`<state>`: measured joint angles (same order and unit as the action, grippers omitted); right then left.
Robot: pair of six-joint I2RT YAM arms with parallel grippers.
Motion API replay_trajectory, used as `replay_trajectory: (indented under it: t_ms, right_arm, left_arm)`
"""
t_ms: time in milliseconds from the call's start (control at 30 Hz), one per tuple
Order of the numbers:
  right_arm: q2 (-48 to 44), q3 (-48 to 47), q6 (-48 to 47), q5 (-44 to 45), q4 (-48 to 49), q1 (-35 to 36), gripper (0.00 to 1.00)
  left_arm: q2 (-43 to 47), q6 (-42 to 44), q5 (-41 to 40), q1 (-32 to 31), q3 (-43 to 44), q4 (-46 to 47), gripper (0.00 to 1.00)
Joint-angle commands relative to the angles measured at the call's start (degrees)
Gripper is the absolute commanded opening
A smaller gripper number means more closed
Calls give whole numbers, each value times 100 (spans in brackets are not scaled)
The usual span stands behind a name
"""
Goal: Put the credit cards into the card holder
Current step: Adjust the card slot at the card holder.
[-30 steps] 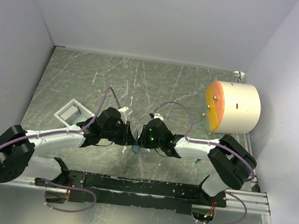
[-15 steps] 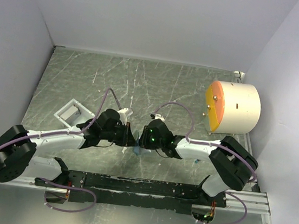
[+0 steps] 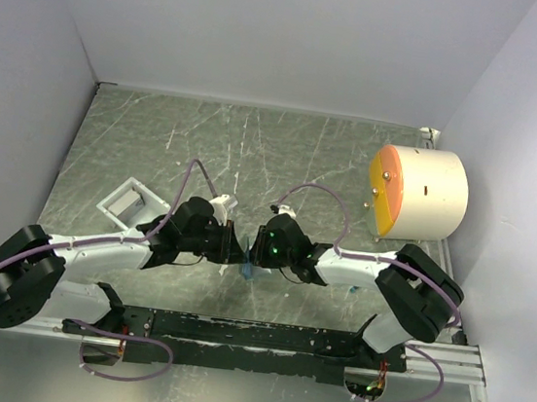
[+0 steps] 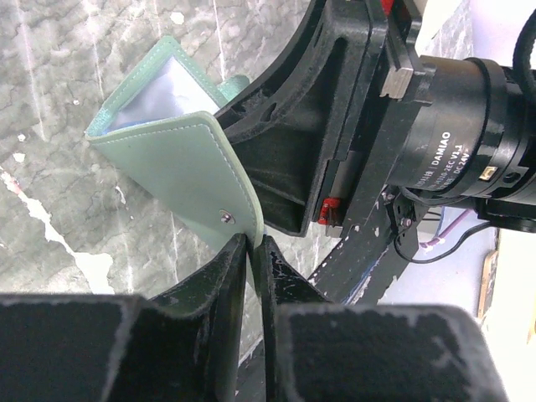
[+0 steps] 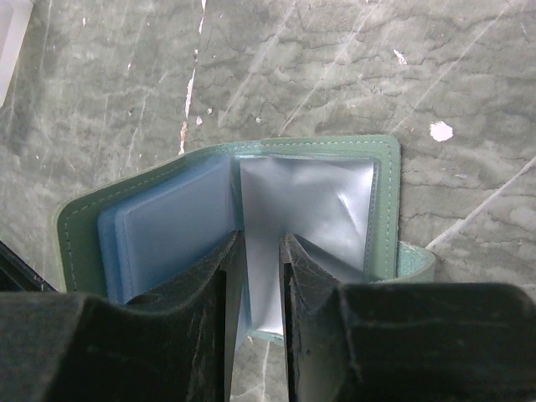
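Left gripper has its jaws almost together around the wallet's green cover edge; whether they pinch it cannot be told. Half open, it is at the table's 6 o'clock, between both grippers. Right gripper's fingers are parted at its inner clear pockets.

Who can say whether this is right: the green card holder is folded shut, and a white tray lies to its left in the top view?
Not quite. The card holder is not folded shut: the right wrist view shows it open, with its pale inner pockets exposed. Corrected: the green card holder is open, and a white tray lies to its left in the top view.
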<state>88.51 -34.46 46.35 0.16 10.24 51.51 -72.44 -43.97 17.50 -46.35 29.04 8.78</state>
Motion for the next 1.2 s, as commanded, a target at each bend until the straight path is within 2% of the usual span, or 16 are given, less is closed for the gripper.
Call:
replay_trajectory:
  t_ms: [0,100,200,367,733,967,1167]
  right_arm:
    - [109,192,6,-17,-331,40,24]
    - [135,220,38,-50,-285,40,24]
    - [97,220,28,-41,-286,40,24]
    - [-67,78,-47,115,-668,37,24]
    - [-1303,-318,-174,607,-1830,37,37]
    - [-1741,-286,64,72,-1658,95,55]
    - [-1712,-450,86,110,-1759,137,63]
  left_arm:
    - [51,2,224,-29,-52,401,22]
    - [29,27,253,-32,-57,447,18]
    - [-3,28,244,-28,-86,528,8]
    - [-106,82,117,-27,-39,398,7]
    - [-83,151,-187,-29,208,-77,7]
    - [37,195,-409,-31,517,-580,7]
    - [-44,187,-372,-31,539,-535,7]
